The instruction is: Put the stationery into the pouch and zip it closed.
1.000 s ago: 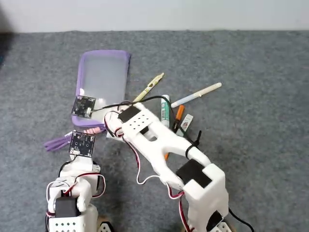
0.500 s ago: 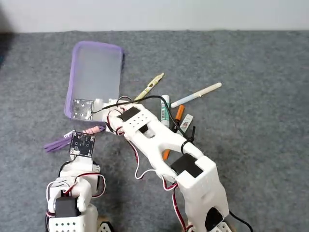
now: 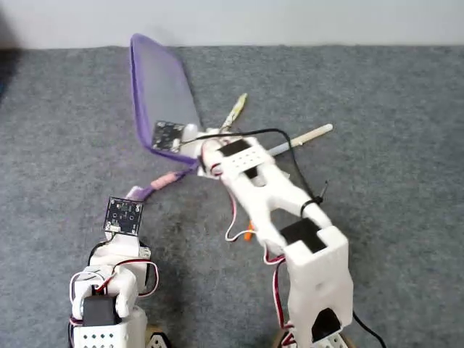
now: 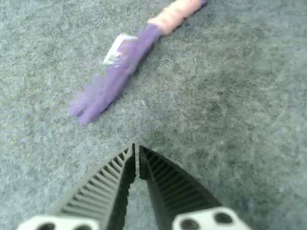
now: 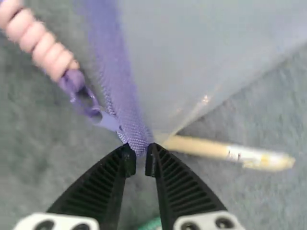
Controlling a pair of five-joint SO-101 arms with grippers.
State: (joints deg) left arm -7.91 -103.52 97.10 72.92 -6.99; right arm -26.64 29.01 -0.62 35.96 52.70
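The right tool (image 5: 139, 149) is clamped on the zip edge of the translucent purple-trimmed pouch (image 3: 163, 87). The high view shows that pouch tilted up off the grey table (image 3: 391, 145), near the cream pen (image 3: 301, 138). The left wrist view adds the left tool (image 4: 136, 151), closed on nothing, near the purple tassel (image 4: 108, 86).

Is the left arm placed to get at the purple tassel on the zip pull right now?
Probably yes. The purple tassel lies flat on the grey surface ahead of the left hand, with nothing between them. The hand is shut, so it would need to open first.
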